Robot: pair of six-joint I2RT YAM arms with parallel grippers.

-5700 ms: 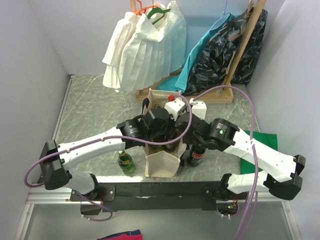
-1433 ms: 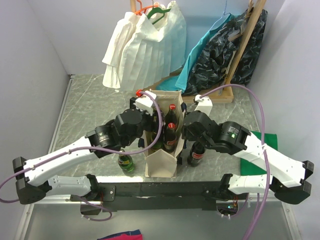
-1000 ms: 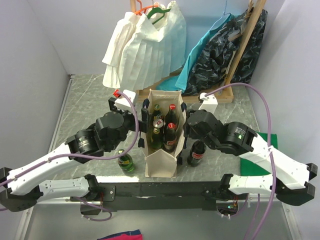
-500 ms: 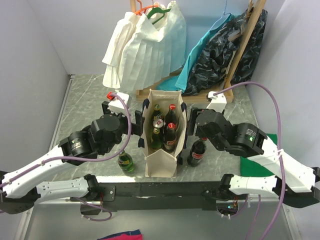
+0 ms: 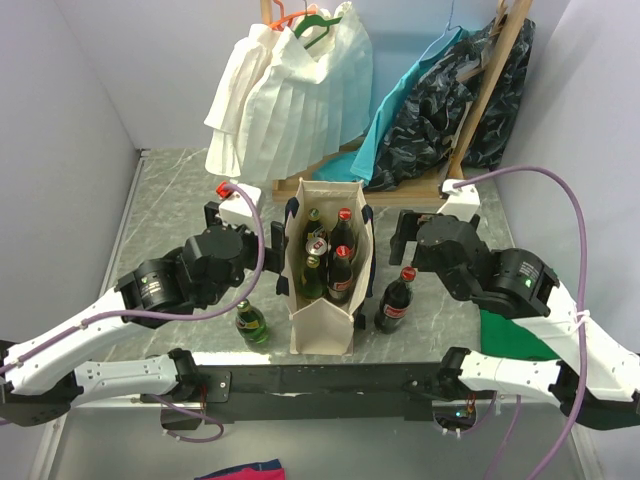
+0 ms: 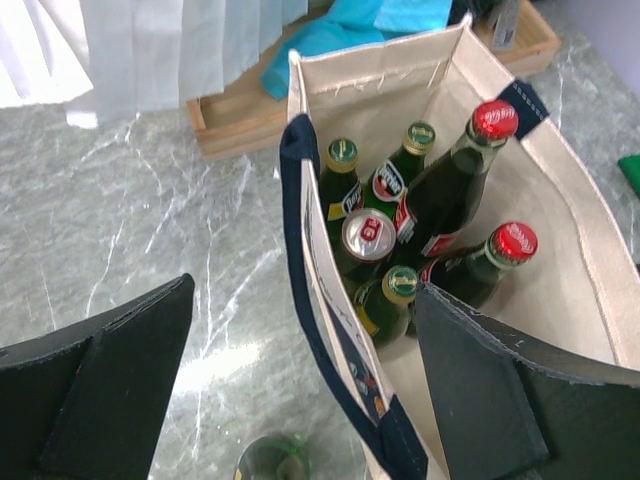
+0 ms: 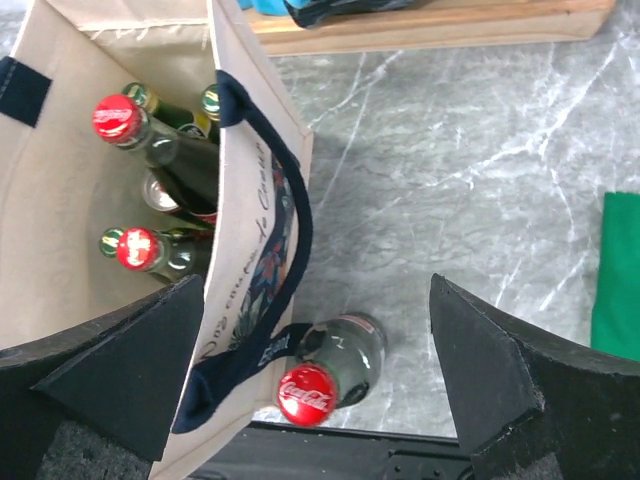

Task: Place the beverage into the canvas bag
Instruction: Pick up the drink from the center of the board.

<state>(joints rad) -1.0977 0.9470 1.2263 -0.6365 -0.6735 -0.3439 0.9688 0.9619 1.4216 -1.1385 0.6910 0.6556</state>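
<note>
Robot lab cell: plain white walls (image 5: pixel 60 120), marbled tabletop (image 5: pixel 180 205), black mounting rail (image 5: pixel 320 378).

Right jaws wider, away from bag (image 5: pixel 322 325)

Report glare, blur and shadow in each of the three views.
Top external: even, soft light, only faint shadows, everything sharp. Left wrist: a bright glare patch on the marble table, the white garment washed out, the green bottle at the bottom edge blurred. Right wrist: the cola bottle and its cap are crisp, the gripper's fingers near-black with little detail.
</note>
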